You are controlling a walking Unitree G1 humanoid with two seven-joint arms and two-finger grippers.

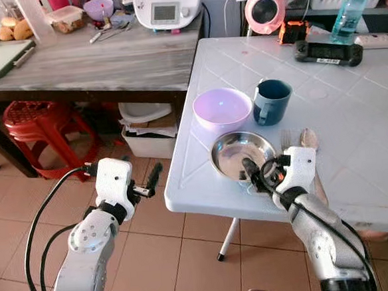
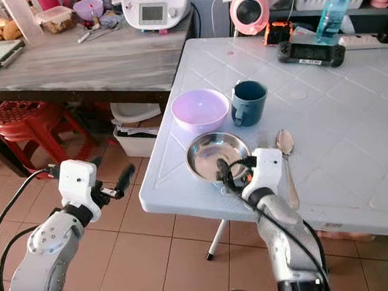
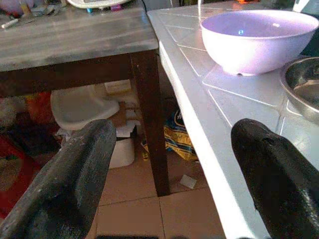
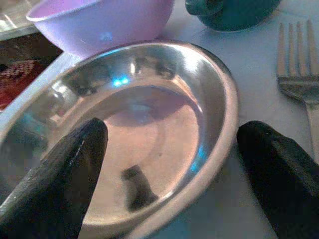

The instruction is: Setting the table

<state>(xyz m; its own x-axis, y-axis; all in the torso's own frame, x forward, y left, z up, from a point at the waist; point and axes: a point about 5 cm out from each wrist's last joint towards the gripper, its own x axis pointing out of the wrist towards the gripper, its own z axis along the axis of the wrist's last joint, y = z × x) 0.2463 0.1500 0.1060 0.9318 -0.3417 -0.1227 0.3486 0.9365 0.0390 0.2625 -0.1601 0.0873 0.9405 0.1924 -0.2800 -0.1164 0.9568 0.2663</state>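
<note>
1. Right gripper [image 1: 257, 172] hangs at the near rim of the steel plate [image 1: 231, 149], its 2 fingers spread, 1 over the plate's inside and 1 outside the rim, clamping nothing.
2. Left gripper [image 1: 148, 182] hovers off the table's left edge above the tiled floor [image 1: 188, 252], its 2 fingers apart and empty.
3. 1 white table [image 1: 353, 134] carries the setting; its right edge is cut off.
4. 1 wooden counter [image 1: 108, 61] stands to the left, with 1 white appliance [image 1: 167, 6] at the back, its top cropped.
5. 1 red stool [image 1: 36, 123] sits partly hidden under the counter.
6. 1 lilac bowl [image 1: 222, 107] stands just behind the plate, beside 1 dark teal mug [image 1: 272, 101].
7. 1 fork [image 4: 301, 74] and 1 spoon [image 2: 284, 142] lie right of the plate; the right wrist covers most of the fork's handle.
8. 1 black controller [image 1: 327, 51] and 1 blue bottle [image 1: 352, 4] stand at the far side, the bottle's top cropped.
</note>
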